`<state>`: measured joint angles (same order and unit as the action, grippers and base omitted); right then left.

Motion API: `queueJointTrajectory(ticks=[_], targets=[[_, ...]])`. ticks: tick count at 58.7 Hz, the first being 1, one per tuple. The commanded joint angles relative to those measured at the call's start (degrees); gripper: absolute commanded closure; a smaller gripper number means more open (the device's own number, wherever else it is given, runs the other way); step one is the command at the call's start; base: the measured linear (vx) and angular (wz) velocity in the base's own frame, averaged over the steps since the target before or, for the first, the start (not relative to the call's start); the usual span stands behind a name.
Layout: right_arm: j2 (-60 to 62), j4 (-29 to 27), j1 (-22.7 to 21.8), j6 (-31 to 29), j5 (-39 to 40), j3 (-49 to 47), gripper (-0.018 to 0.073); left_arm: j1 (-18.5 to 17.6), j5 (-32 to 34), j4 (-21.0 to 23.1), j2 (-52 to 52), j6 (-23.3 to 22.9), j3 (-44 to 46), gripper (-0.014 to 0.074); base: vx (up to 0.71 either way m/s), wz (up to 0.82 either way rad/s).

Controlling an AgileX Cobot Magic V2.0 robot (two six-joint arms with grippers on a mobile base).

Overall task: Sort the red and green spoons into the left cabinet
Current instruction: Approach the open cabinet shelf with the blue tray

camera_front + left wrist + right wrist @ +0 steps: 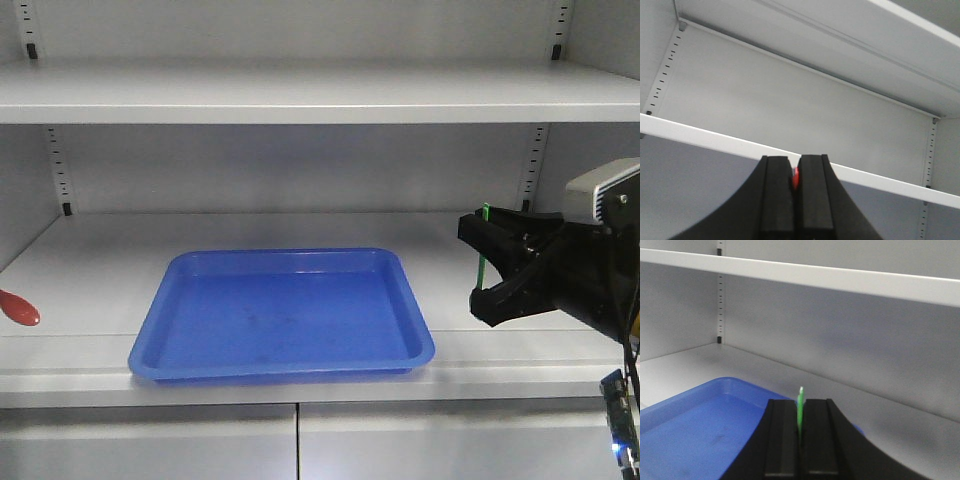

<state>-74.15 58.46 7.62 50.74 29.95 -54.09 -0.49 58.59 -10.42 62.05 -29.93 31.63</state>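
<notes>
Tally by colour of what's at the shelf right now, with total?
red spoon: 1
green spoon: 1
blue tray: 1
Total: 3

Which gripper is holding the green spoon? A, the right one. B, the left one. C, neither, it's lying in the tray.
A: the green spoon is pinched upright in the right gripper, off to the right of the tray, while the left gripper clamps the red spoon.
</notes>
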Motion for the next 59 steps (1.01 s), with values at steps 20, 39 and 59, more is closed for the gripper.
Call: queueJointTrajectory(ticks=[20, 39, 59], targets=[[1.9, -1.9, -0.1, -0.1, 2.4, -1.7, 0.0568, -0.1, 3.9, 1.0, -1.0, -0.3, 1.3, 0.0587, 0.21, -0.05], [1.9, -1.9, -0.1, -0.1, 2.4, -1.7, 0.0568, -0.1, 3.9, 1.0, -1.0, -0.3, 1.3, 0.0587, 0.13, 0.0], [1.9, -1.9, -0.1, -0.1, 2.4, -1.7, 0.0568, -0.1, 3.9, 1.0, -1.0, -0.3, 1.3, 0.0587, 0.06, -0.01]])
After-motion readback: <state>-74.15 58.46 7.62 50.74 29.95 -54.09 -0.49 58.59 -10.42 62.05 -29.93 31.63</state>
